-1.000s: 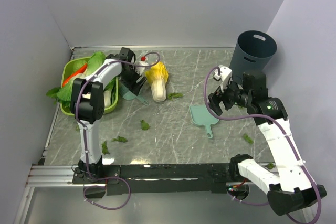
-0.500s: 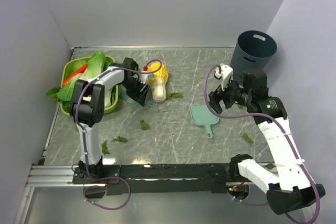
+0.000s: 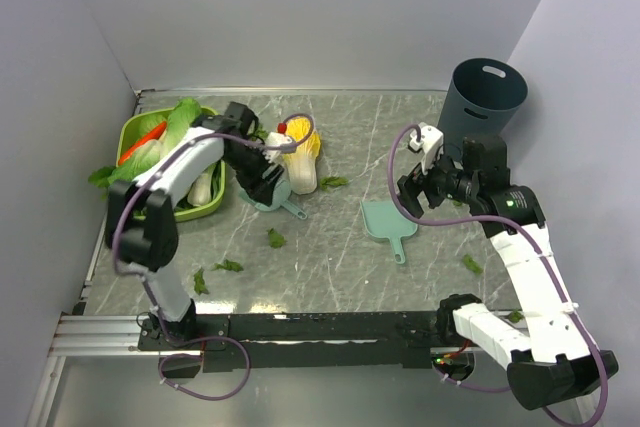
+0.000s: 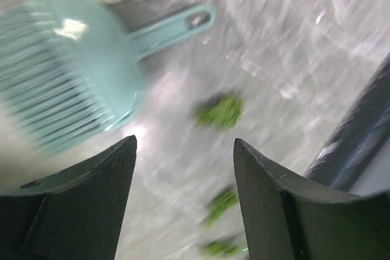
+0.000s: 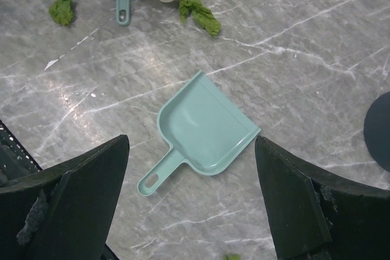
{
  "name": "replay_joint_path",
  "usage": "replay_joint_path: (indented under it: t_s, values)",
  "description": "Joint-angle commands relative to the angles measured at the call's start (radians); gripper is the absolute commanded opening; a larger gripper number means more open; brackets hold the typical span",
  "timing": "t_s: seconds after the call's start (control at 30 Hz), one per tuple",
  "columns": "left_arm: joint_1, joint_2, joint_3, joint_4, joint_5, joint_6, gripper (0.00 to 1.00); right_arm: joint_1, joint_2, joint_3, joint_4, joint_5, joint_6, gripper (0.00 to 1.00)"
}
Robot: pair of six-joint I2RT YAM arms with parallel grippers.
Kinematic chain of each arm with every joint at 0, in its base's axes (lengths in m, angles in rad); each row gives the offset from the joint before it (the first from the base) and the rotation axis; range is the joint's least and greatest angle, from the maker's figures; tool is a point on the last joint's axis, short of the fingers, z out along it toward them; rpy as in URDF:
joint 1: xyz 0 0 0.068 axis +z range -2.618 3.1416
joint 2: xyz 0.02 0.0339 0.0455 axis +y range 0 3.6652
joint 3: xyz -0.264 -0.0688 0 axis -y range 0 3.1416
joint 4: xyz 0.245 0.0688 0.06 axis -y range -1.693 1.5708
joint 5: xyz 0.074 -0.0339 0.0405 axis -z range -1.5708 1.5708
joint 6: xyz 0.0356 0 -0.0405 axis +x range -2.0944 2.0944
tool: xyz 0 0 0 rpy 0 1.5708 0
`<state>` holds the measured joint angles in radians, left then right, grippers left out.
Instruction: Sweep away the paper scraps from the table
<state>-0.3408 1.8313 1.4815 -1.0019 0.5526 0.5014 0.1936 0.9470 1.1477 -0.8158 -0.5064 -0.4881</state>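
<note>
Teal plastic is the main concern at this moment: the brush (image 4: 67,71) lies flat on the tabletop (image 3: 330,127) just beside the yellow-topped cabbage half (image 3: 300,159). The left end effector (image 4: 183,150) hangs over it released, with nothing between its fingers. The left wrist view is smeared, so I cannot tell how well it is lined up. I think that if it clenches over the wide bristle head and not over the thin handle, the brush may slip out or tilt, and a finger may push the cabbage half.

The right end effector (image 5: 192,140) is also spread wide and empty, directly above the dustpan (image 5: 204,126). This dustpan looks light, so a descent that is not centred on the handle could slide it away instead of grasping it.

The paper scraps (image 3: 275,238) are scattered well apart: one near the cabbage half, several toward the near left edge, others near the right arm's base. A strong stroke could throw them off the near edge, far from the dark bin (image 3: 487,97).
</note>
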Motion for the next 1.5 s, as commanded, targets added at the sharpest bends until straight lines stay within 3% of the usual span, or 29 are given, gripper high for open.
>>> replay_joint_path:
  t_s: [0.0, 0.13, 0.27, 0.63, 0.9, 1.07, 1.17, 1.2, 1.3, 1.37, 1.47]
  values:
    - [0.006, -0.153, -0.025, -0.089, -0.164, 0.409, 0.69, -0.006, -0.014, -0.014, 0.026, -0.05, -0.003, 0.91]
    - [0.006, -0.191, -0.113, -0.05, -0.315, 0.659, 0.67, -0.006, -0.017, -0.029, 0.04, -0.052, 0.002, 0.91]
    - [0.006, -0.167, -0.147, 0.005, -0.326, 0.822, 0.62, -0.006, -0.019, -0.025, 0.046, -0.035, 0.003, 0.93]
    - [-0.009, -0.027, -0.155, 0.18, -0.289, 0.873, 0.54, -0.006, -0.031, -0.009, -0.046, -0.004, -0.023, 0.96]
    - [-0.013, 0.071, -0.119, 0.157, -0.29, 0.92, 0.5, -0.006, -0.016, -0.009, -0.045, 0.002, -0.021, 0.95]
    - [-0.02, 0.089, -0.168, 0.163, -0.306, 0.956, 0.52, -0.008, 0.002, 0.001, -0.037, 0.014, -0.029, 0.95]
    - [-0.024, 0.092, -0.181, 0.174, -0.304, 0.93, 0.38, -0.006, 0.006, 0.0, -0.029, 0.019, -0.027, 0.95]
    - [-0.024, 0.094, -0.181, 0.172, -0.303, 0.904, 0.26, -0.008, 0.007, 0.0, -0.029, 0.014, -0.024, 0.95]
    - [-0.021, 0.076, -0.187, 0.16, -0.296, 0.858, 0.08, -0.006, 0.01, 0.0, -0.026, 0.006, -0.024, 0.95]
    - [-0.018, 0.027, -0.214, 0.167, -0.296, 0.832, 0.01, -0.006, 0.016, -0.002, -0.02, 0.006, -0.027, 0.95]
    - [-0.01, -0.058, -0.216, 0.129, -0.251, 0.772, 0.01, -0.005, 0.024, 0.0, -0.019, 0.003, -0.029, 0.95]
